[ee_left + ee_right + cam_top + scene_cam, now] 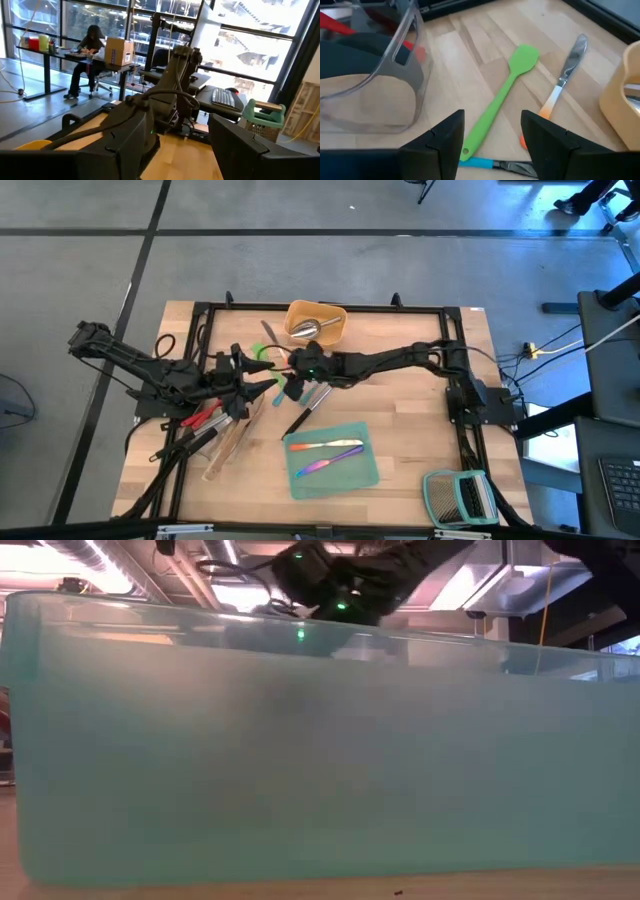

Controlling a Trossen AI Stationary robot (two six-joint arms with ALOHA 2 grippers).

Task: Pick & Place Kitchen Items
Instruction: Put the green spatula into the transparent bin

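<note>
right claw open above flat, bright green spatula, wooden table

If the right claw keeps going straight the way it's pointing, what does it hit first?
Most likely the green spatula, lying between the open right claw fingers on the wooden table; depth is uncertain.

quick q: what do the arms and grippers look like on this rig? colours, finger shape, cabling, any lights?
Both arms are matte black, jointed links. Right gripper has two flat, angular black fingers; left gripper matches, with a black cable looping behind. A green light glows on the right arm's wrist.
</note>
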